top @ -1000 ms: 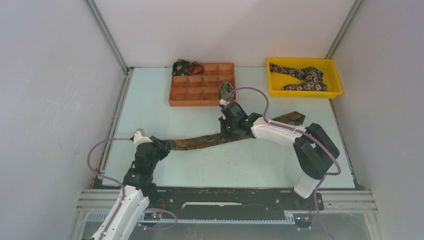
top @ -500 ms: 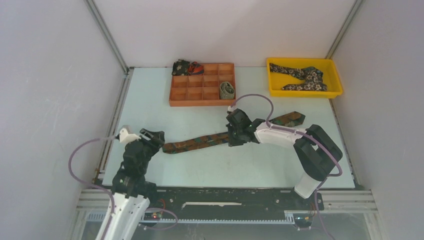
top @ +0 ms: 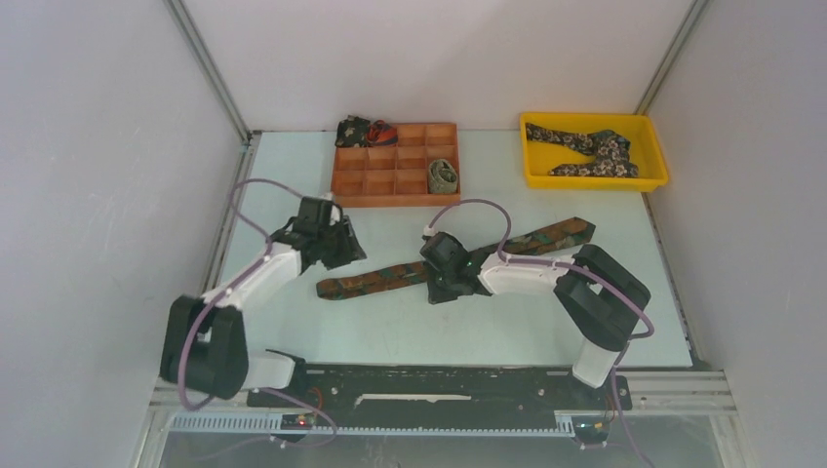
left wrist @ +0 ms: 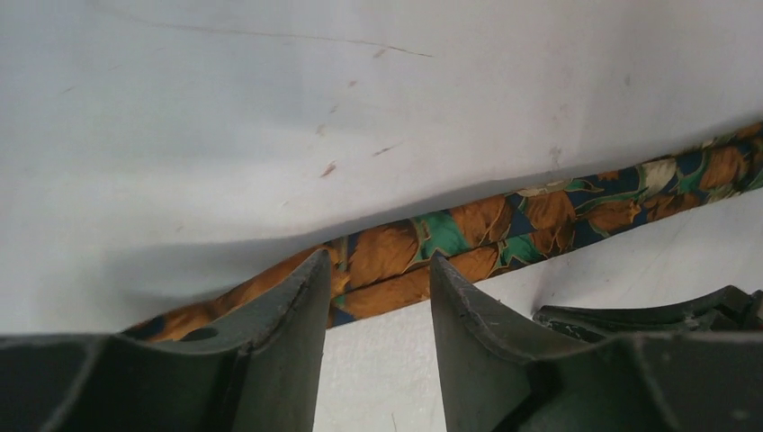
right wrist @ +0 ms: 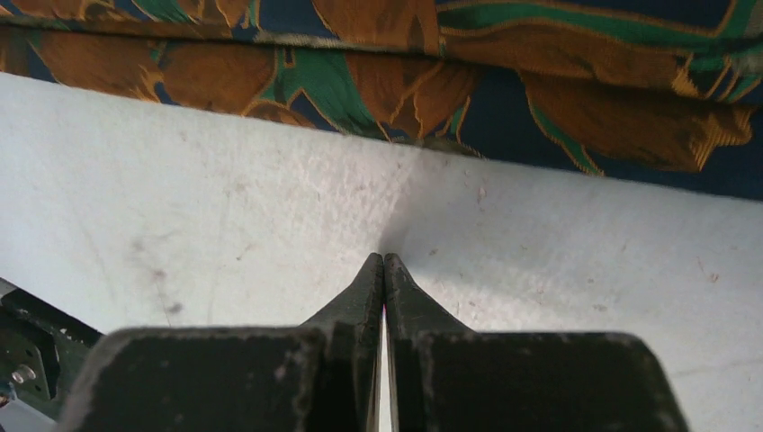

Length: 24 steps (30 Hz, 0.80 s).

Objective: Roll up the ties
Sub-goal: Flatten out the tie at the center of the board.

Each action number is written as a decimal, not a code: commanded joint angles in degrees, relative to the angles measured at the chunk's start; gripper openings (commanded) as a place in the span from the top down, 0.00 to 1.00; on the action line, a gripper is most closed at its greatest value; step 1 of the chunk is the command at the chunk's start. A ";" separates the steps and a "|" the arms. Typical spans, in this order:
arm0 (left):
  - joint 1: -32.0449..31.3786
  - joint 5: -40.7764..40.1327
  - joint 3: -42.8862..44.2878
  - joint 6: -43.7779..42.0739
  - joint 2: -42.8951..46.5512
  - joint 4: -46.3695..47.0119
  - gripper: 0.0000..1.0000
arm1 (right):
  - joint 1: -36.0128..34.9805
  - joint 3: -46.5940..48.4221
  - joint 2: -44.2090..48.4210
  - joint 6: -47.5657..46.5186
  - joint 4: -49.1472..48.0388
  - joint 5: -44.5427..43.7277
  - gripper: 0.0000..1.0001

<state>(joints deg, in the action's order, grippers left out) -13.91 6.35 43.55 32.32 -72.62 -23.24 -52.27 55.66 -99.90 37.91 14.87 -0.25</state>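
A long rust-and-green patterned tie [top: 390, 276] lies flat and slanted across the table, its wide pointed end [top: 575, 231] to the right. My left gripper [top: 343, 246] is open and empty, just above the tie's narrow left part. In the left wrist view the tie [left wrist: 468, 229] runs just past the fingertips of the left gripper [left wrist: 378, 270]. My right gripper [top: 436, 283] is shut at the tie's middle. In the right wrist view its tips [right wrist: 384, 259] rest on bare table just short of the tie [right wrist: 405, 81], with nothing between them.
An orange compartment tray [top: 390, 202] stands at the back with an olive rolled tie [top: 442, 175] in one cell and a dark bundle [top: 356, 130] at its far left corner. A yellow bin [top: 546, 180] at the back right holds a dark floral tie [top: 595, 151].
My left gripper let go of the tie's narrow end and moved a little to the right and toward the back. My right gripper moved down and a little toward the front.
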 commanded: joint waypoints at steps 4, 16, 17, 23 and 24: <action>-6.65 1.22 10.47 -4.10 -13.97 0.43 0.52 | -0.11 0.02 -3.19 1.72 -4.57 -0.37 0.97; -11.14 -0.37 21.50 -5.72 -30.51 -3.44 0.57 | 1.55 1.28 -7.26 1.95 -6.27 2.58 0.97; -11.55 -0.50 21.63 -5.81 -31.04 -3.73 0.57 | 1.82 1.36 -7.50 1.87 -6.53 2.88 0.97; -13.31 -2.30 22.19 -6.31 -33.18 -6.51 0.60 | 3.37 1.93 -9.08 1.61 -7.47 4.48 0.97; -13.64 -2.32 22.12 -6.47 -33.38 -6.94 0.61 | 3.56 2.13 -9.45 1.46 -7.56 4.66 0.97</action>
<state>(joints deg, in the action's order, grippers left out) -26.26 5.67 64.84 27.86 -104.22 -26.63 -49.67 57.71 -105.67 40.36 4.43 5.93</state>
